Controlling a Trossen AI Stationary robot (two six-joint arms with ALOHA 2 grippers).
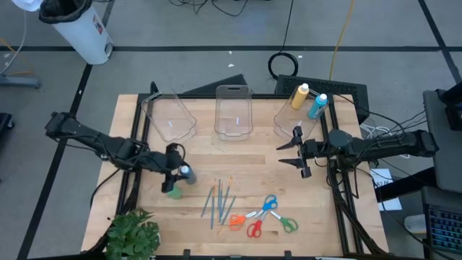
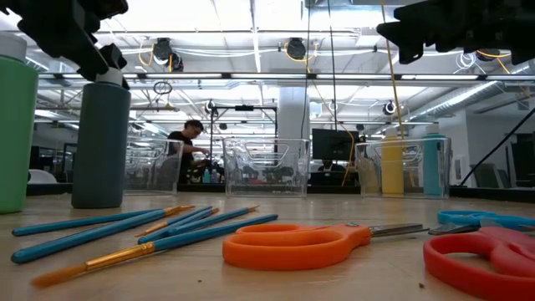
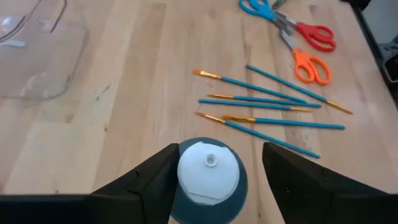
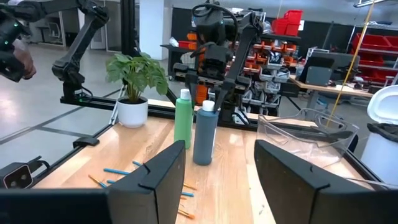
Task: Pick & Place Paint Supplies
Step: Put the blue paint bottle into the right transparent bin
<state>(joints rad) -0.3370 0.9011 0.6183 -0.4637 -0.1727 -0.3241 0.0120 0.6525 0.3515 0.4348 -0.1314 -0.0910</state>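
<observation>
**Left gripper straddles the grey-blue paint bottle**

The left gripper hangs over the grey-blue bottle, fingers spread either side of its white cap, one finger touching it. The green bottle stands just beside. Brushes and scissors lie beyond. The right gripper hovers empty, fingers apart, near the bin holding the yellow bottle and blue bottle.

The green bottle is cut off at the low view's edge.
</observation>
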